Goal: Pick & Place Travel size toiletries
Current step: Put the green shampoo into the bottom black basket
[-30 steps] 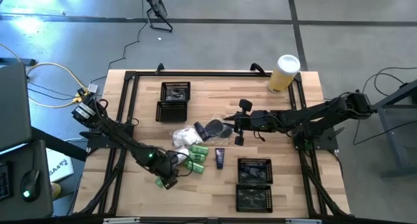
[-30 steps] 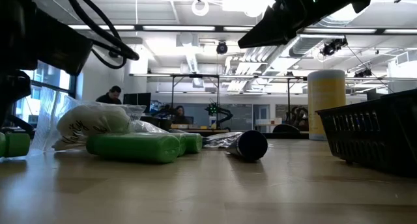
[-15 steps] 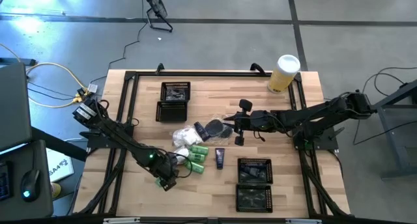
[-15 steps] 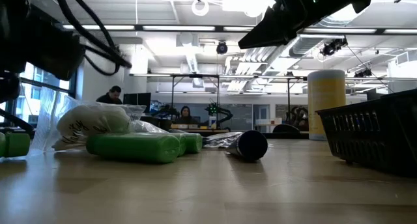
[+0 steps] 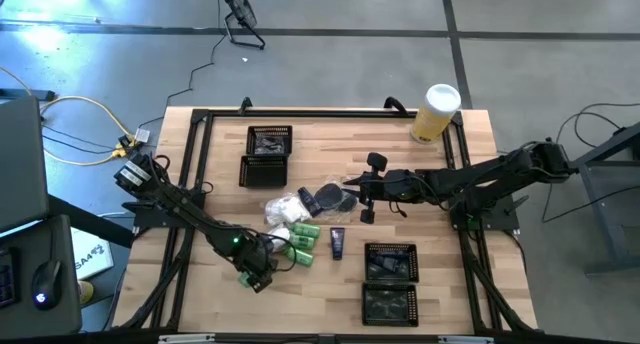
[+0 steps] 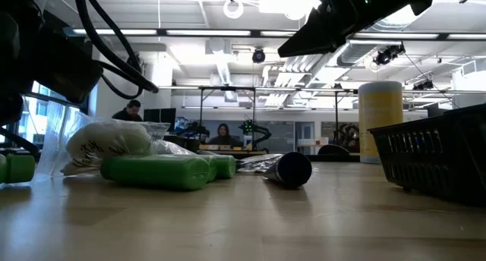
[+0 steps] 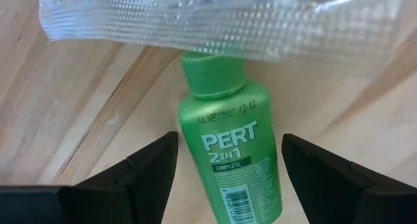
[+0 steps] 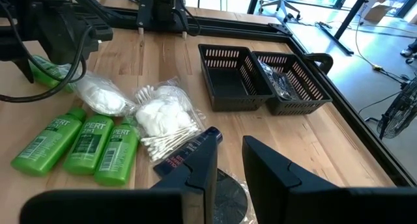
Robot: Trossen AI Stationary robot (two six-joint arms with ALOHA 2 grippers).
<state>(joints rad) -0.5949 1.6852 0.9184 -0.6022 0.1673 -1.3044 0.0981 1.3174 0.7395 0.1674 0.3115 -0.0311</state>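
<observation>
One green bottle (image 7: 228, 152) lies on its side on the wood near the table's near-left (image 5: 246, 278), its cap under the edge of a clear crinkly packet (image 7: 215, 22). My left gripper (image 7: 229, 142) is open and low over it, one finger on each side of the body (image 5: 257, 275). Three more green bottles (image 5: 302, 246) lie beside white packets (image 5: 285, 209), a dark tube (image 5: 338, 243) and round dark cases (image 5: 328, 196). My right gripper (image 5: 349, 192) hovers above the cases, its fingers a narrow gap apart (image 8: 230, 159).
Black mesh trays stand at the far left (image 5: 268, 156) and the near right (image 5: 390, 279) of the table. A tall yellow cylinder with a white lid (image 5: 437, 112) stands at the far right corner. Bare wood lies along the near edge (image 6: 243, 223). People sit in the room behind.
My left arm has shifted slightly over the lone green bottle. None of the toiletries has moved.
</observation>
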